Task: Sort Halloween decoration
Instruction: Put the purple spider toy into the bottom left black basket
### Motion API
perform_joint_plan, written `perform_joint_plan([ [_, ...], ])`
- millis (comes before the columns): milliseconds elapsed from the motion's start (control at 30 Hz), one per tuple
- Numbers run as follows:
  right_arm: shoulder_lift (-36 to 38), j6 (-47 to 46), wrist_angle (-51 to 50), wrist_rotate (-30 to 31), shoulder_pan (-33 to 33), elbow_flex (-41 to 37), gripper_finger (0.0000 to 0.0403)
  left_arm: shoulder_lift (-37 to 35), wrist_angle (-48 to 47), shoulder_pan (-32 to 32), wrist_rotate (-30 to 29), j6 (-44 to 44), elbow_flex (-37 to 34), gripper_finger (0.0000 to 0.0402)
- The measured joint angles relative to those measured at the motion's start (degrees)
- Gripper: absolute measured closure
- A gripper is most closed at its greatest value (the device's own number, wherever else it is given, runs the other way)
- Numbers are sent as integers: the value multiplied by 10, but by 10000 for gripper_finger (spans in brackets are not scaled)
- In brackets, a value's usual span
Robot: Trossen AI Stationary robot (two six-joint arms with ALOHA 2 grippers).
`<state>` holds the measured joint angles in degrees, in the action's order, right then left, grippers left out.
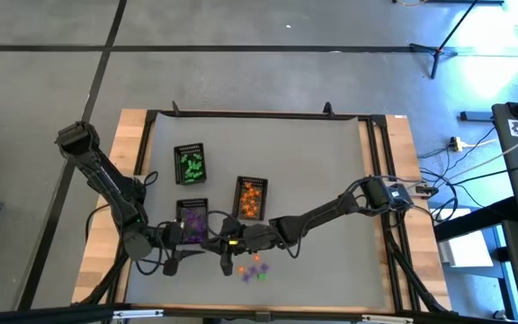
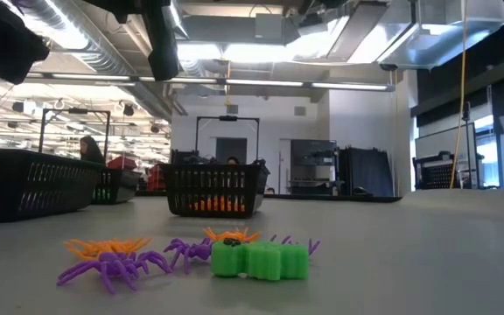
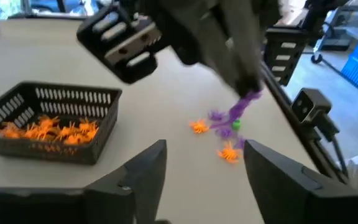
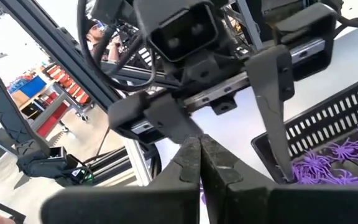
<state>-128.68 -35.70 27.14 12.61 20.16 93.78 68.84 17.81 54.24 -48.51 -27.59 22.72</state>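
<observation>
Grey matting covers the wooden-edged work table [image 1: 331, 198], framed by black rails; no brand, label or readable writing is seen anywhere on it. Two dark jointed arms are stretched over the near half; they meet close together beside the trays. Three black rectangular mesh trays are set near the table's middle: the tray of green pieces [image 1: 190, 163] lies farthest back, the tray of orange pieces [image 1: 251, 198] to its right and nearer, and the tray of purple pieces [image 1: 192, 221] nearest, between the two arms. The left gripper [image 3: 197, 165] is held well above the table beside the purple tray with its two dark fingers spread wide apart and nothing between them; the right gripper [image 4: 199, 163] is pointed toward the left arm, just at the purple tray's wall, its fingers pressed together; a strand of purple plastic is seen hanging at its tip in the left wrist view, though whether it is pinched cannot be told. The unsorted Halloween decoration [image 1: 252, 268] is left as a small loose cluster on the mat near the front edge, just beyond the right gripper: tiny spindly orange and purple plastic spiders [image 2: 112, 262] with thin splayed legs, and a blocky green trinket [image 2: 259, 260] lying among them, touching a purple one.
</observation>
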Motion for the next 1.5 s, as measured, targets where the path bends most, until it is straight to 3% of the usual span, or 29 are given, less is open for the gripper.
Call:
perform_joint_plan([
  [233,0,0,-2,3,0,0,403,0,61,0,0,56,0,161],
  [767,0,0,-2,14,-1,0,403,0,64,0,1,57,0,166],
  [1000,1,0,-2,24,-1,0,403,0,70,0,1,57,0,229],
  [1367,1,0,-2,34,-1,0,403,0,70,0,2,58,0,382],
  [1500,1,1,-2,43,0,0,400,0,70,0,0,57,0,397],
])
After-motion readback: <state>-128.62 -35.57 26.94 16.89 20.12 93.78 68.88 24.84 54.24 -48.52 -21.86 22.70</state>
